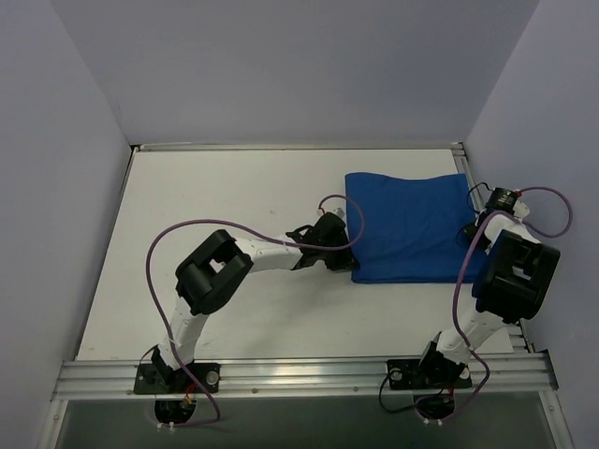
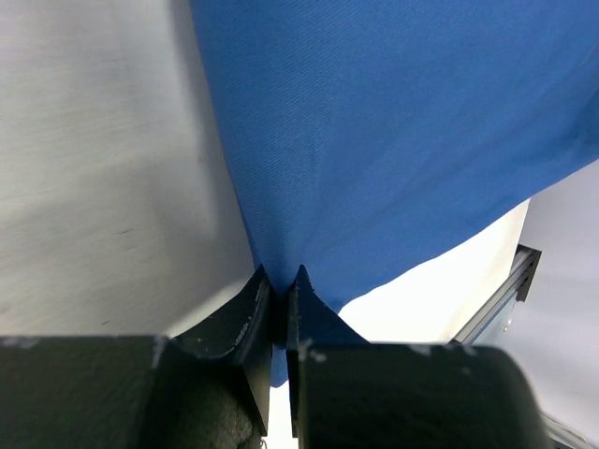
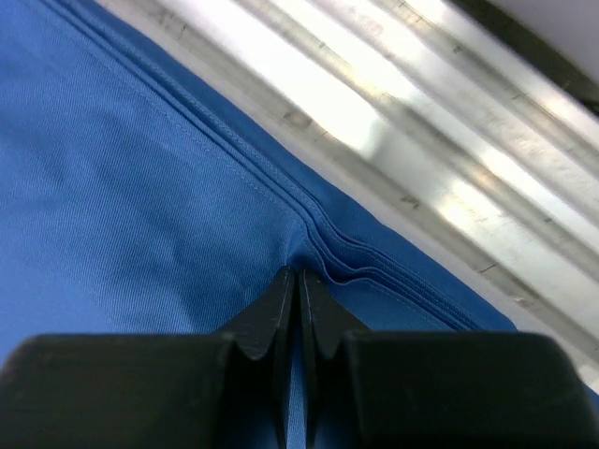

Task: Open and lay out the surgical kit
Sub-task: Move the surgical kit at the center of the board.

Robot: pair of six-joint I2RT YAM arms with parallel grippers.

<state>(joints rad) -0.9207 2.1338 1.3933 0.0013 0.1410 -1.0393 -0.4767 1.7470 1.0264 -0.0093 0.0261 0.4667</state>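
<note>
The surgical kit shows as a folded blue cloth wrap [image 1: 412, 229] lying flat at the back right of the white table [image 1: 234, 206]. My left gripper [image 1: 344, 234] is at the wrap's left edge. In the left wrist view the gripper [image 2: 279, 273] is shut, with a fold of the blue cloth [image 2: 374, 122] pinched between its tips. My right gripper [image 1: 468, 231] is at the wrap's right edge. In the right wrist view the gripper [image 3: 298, 273] is shut on the top layer of the cloth [image 3: 122, 187], beside several stacked hemmed edges [image 3: 365, 253].
A metal frame rail [image 3: 421, 140] runs along the table's right edge, close behind the wrap. Another rail [image 1: 299, 374] crosses the front, where both arm bases are bolted. Pale walls enclose the table on three sides.
</note>
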